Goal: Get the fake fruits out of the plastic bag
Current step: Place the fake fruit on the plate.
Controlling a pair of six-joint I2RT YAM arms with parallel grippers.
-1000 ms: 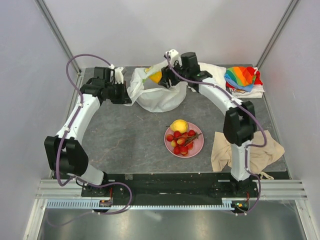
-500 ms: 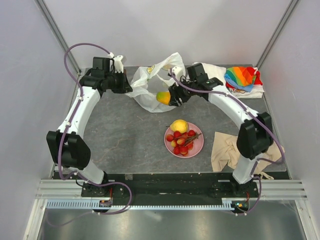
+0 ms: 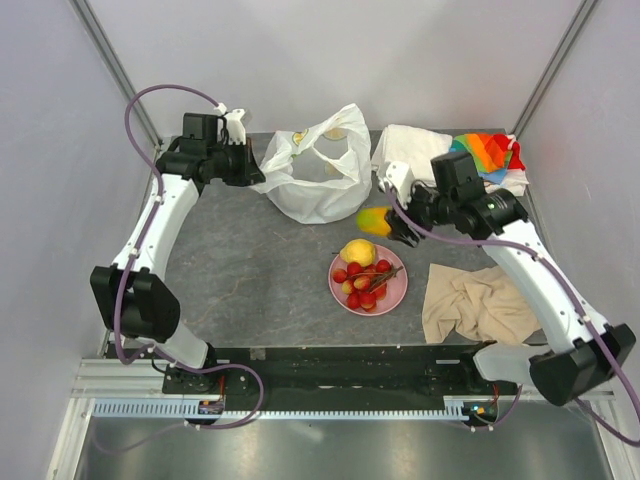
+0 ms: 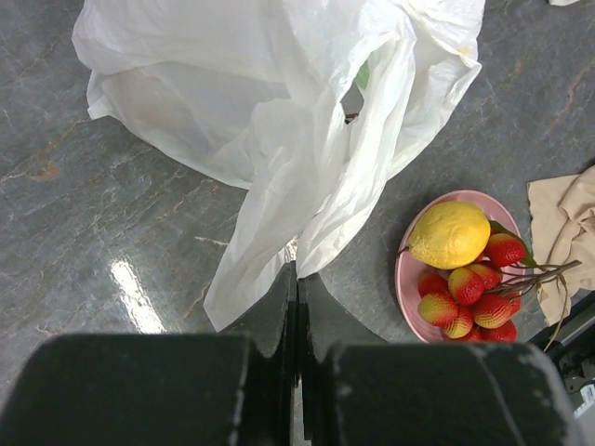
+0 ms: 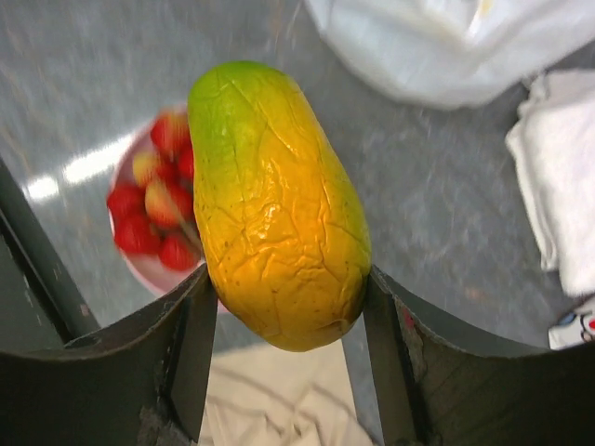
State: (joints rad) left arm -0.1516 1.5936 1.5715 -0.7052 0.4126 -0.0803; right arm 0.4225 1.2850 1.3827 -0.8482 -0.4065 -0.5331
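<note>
The orange-green mango (image 3: 370, 218) (image 5: 279, 204) is hanging clear of the bag, above the tabletop (image 3: 260, 270), just off the 12 o'clock edge of the pink plate (image 3: 395, 290) in the top view. The right gripper (image 3: 388, 224) (image 5: 286, 279) is clamping it, one finger pressing on each flank and the green end pointing away from the wrist camera.

The lemon (image 3: 358, 251) (image 4: 449, 234) is sitting on the plate's 12 o'clock side. The red fruit cluster (image 3: 362, 282) (image 4: 474, 297) with its brown stem is lying on the plate at the lemon's 6 o'clock.

The plastic bag (image 3: 315, 180) (image 4: 279, 121) is standing at about 11 o'clock from the mango, its mouth gaping upward. Faint yellow-green print is showing near its rim, too small to read.

The left gripper (image 3: 250, 172) (image 4: 296, 279) is pinching the bag at its 9 o'clock side, fingers closed tight on a fold of the thin plastic.

A folded white cloth (image 3: 410, 145) is lying at the bag's 3 o'clock, with a rainbow-striped cloth (image 3: 485, 155) on white fabric beyond it. A crumpled beige cloth (image 3: 480, 305) is lying at the plate's 3 o'clock.
</note>
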